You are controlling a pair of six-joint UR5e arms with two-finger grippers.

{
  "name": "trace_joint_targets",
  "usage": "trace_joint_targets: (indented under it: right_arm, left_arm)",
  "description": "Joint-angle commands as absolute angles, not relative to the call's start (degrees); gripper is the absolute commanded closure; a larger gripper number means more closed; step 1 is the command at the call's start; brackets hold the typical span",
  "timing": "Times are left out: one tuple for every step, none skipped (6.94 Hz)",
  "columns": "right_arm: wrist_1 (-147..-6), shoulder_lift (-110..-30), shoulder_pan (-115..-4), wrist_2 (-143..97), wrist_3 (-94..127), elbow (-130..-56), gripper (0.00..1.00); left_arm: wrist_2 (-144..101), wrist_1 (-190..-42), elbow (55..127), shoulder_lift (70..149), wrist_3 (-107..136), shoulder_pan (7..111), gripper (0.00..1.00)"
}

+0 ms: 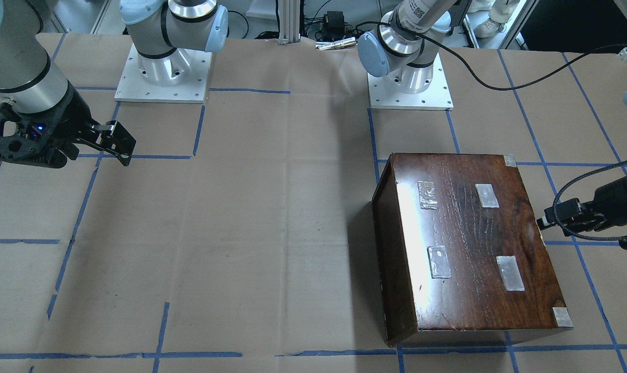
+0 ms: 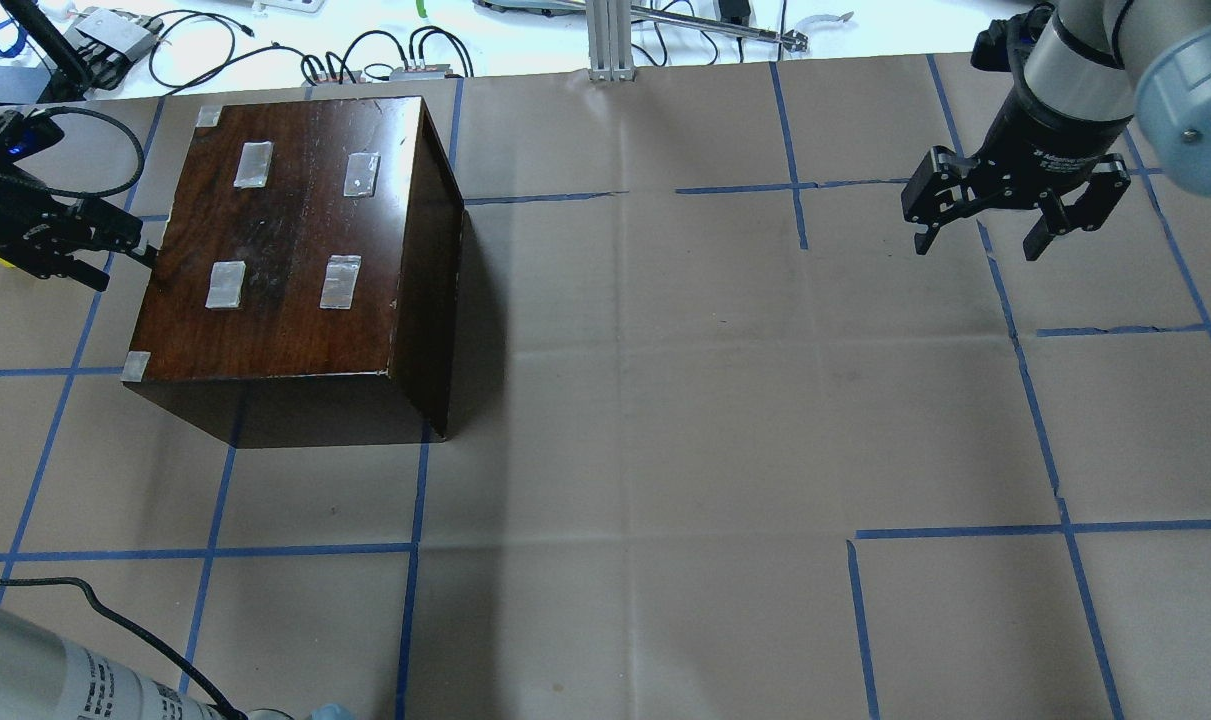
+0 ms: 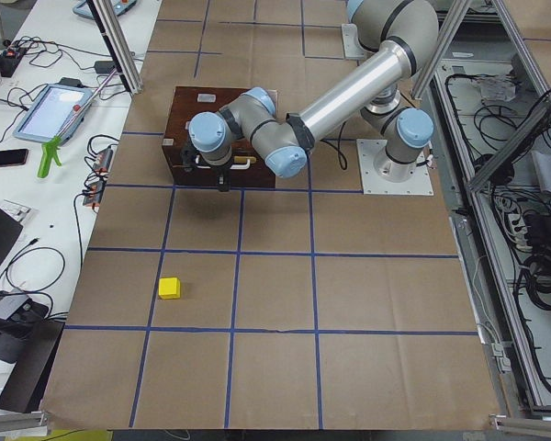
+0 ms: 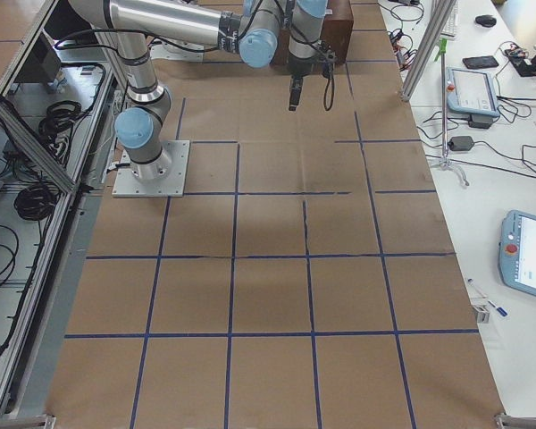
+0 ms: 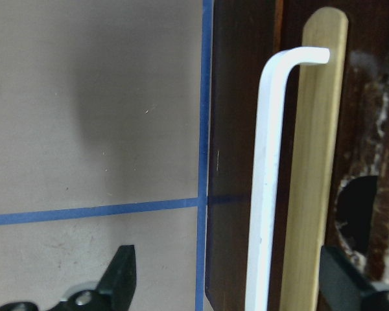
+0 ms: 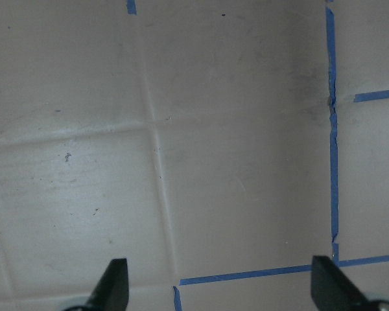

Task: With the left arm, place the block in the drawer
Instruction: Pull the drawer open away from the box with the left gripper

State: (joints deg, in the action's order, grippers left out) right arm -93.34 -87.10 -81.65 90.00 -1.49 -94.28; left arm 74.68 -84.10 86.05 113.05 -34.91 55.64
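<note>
The yellow block (image 3: 169, 288) lies on the paper-covered table, in the exterior left view and partly in the top view, well in front of the dark wooden box (image 2: 285, 230). The drawer is closed; its dark front (image 5: 236, 97) with a white handle (image 5: 266, 181) takes up the right half of the left wrist view. My left gripper (image 5: 230, 278) is open at the drawer front, its fingers standing either side of the handle without holding it. It also shows beside the box (image 1: 474, 243) in the front view (image 1: 549, 220) and overhead (image 2: 115, 250). My right gripper (image 2: 1015, 215) is open and empty, far from the box.
Brown paper with blue tape grid lines covers the table (image 2: 665, 400). The arm bases (image 1: 163, 72) (image 1: 411, 77) stand on metal plates at the robot's side. Cables and devices (image 2: 365, 60) lie beyond the far table edge.
</note>
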Motion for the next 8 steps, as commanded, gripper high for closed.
trace_joint_targets:
  right_arm:
    - [-93.34,-87.1,-81.65,90.0,-1.49,-94.31,0.0]
    - [-93.34,-87.1,-81.65,90.0,-1.49,-94.22,0.0]
    - [-93.34,-87.1,-81.65,90.0,-1.49,-94.31,0.0]
    - [-93.34,-87.1,-81.65,90.0,-1.49,-94.31,0.0]
    - [-93.34,-87.1,-81.65,90.0,-1.49,-94.31,0.0]
    - [-93.34,-87.1,-81.65,90.0,-1.49,-94.31,0.0]
    - [-93.34,-87.1,-81.65,90.0,-1.49,-94.31,0.0]
    - [-93.34,-87.1,-81.65,90.0,-1.49,-94.31,0.0]
  left_arm:
    - [74.71,-82.62,85.96,114.69,-34.98,55.72,0.02]
    - [74.71,-81.83,85.96,115.31,-35.07,55.72,0.02]
    - [74.62,-81.04,85.96,115.92,-35.5,55.72,0.02]
    - [74.62,-81.04,85.96,115.93,-35.51,55.72,0.02]
    - [74.88,-81.04,85.61,115.93,-35.42,55.72,0.02]
    - [74.97,-81.04,85.0,116.01,-35.51,55.46,0.02]
    - [75.06,-81.04,84.38,116.36,-35.94,55.02,0.02]
    - [75.23,-81.04,84.2,116.54,-36.12,54.5,0.02]
